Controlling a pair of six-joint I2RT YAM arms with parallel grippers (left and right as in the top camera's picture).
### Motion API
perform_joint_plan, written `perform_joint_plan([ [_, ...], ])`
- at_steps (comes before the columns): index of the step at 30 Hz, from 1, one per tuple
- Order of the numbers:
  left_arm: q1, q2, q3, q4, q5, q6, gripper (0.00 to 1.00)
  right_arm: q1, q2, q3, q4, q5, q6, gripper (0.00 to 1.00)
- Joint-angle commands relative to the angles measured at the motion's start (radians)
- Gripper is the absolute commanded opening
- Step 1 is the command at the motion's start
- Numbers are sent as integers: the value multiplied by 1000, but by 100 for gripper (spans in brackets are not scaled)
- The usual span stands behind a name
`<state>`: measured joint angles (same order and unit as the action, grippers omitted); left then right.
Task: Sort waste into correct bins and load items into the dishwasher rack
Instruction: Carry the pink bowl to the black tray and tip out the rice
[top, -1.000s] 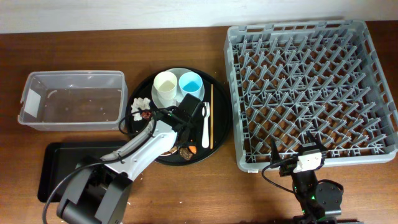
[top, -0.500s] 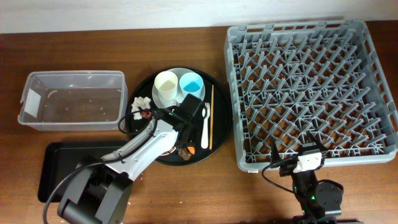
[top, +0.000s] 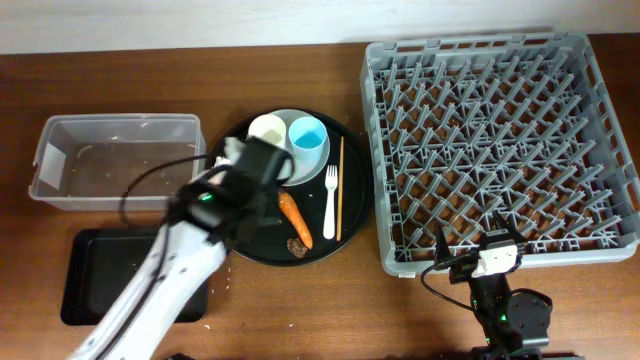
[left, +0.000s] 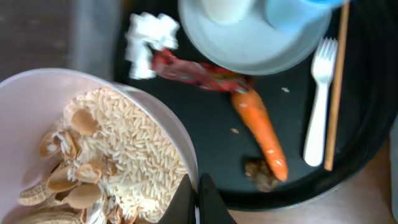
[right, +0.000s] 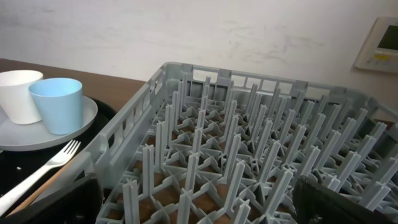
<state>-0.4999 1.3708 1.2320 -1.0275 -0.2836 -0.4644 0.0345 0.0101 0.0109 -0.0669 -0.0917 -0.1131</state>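
Grey rack sits just right of the round black tray. Left claw is pinched tight on the rim of the pinkish bowl, rice inside, over the tray's left edge. Right claw gapes wide, empty, further right of the tray. Carrot lies near the tray's middle.

Blurred arm, cropped dishes

From overhead the left arm is a blur covering the left of the big round black tray; what its jaws grip is hidden there. In the left wrist view the white-pinkish round bowl runs off the left and bottom edges, and the cream cup and light blue cup off the top.
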Motion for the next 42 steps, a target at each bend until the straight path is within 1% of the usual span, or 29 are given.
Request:
perform_joint_plan([
  [1, 175, -116, 17, -93, -26, 13, 1, 4, -6, -5, -5, -2, -6, 99],
  [2, 263, -134, 17, -121, -14, 13, 1, 4, -6, -5, -5, -2, -6, 99],
  [3, 317, -135, 15, -132, -3, 14, 0, 4, -6, -5, -5, -2, -6, 99],
  [6, 540, -135, -2, -134, 68, 40, 0, 4, -6, -5, -5, -2, -6, 99],
  [8, 644, -135, -36, -124, 122, 56, 0, 4, -6, -5, -5, -2, -6, 99],
  [13, 923, -135, -203, 39, 398, 204, 0, 4, -6, -5, -5, -2, -6, 99],
  [15, 1032, -135, -234, 47, 408, 236, 0, 4, -6, -5, -5, -2, -6, 99],
  [16, 1062, -135, -240, 47, 420, 235, 0, 4, -6, -5, -5, -2, -6, 99],
  [17, 1098, -135, -253, 65, 489, 243, 0, 4, -6, -5, -5, -2, -6, 99],
  [20, 1170, -135, -319, 164, 716, 362, 0, 4, -6, -5, -5, -2, -6, 99],
  [22, 1242, -135, -356, 193, 842, 403, 0, 4, -6, -5, -5, -2, -6, 99],
  [23, 1271, -135, -371, 199, 895, 449, 0, 4, -6, -5, -5, -2, -6, 99],
  [25, 1350, -135, -404, 219, 980, 486, 0, 4, -6, -5, -5, -2, -6, 99],
  [27, 1380, -135, -420, 229, 987, 534, 0, 5, -6, -5, -5, -2, -6, 99],
  [28, 1380, -135, -422, 216, 988, 534, 0, 4, -6, -5, -5, -2, -6, 98],
  [32, 1380, -135, -453, 256, 1095, 542, 0, 4, -6, -5, -5, -2, -6, 99],
  [33, 1381, -135, -461, 258, 1124, 563, 0, 4, -6, -5, -5, -2, -6, 99],
  [34, 1395, -135, -471, 257, 1193, 605, 0, 4, -6, -5, -5, -2, -6, 99],
  [35, 1443, -135, -488, 254, 1278, 639, 0, 4, -6, -5, -5, -2, -6, 99],
  [36, 1471, -135, -498, 247, 1328, 669, 0, 4, -6, -5, -5, -2, -6, 99],
  [37, 1526, -135, -513, 222, 1405, 713, 0, 4, -6, -5, -5, -2, -6, 99],
  [39, 1586, -135, -515, 169, 1509, 789, 0, 4, -6, -5, -5, -2, -6, 99],
  [40, 1597, -135, -515, 169, 1538, 789, 0, 4, -6, -5, -5, -2, -6, 99],
  [42, 1606, -135, -515, 171, 1545, 797, 0, 4, -6, -5, -5, -2, -6, 99],
])
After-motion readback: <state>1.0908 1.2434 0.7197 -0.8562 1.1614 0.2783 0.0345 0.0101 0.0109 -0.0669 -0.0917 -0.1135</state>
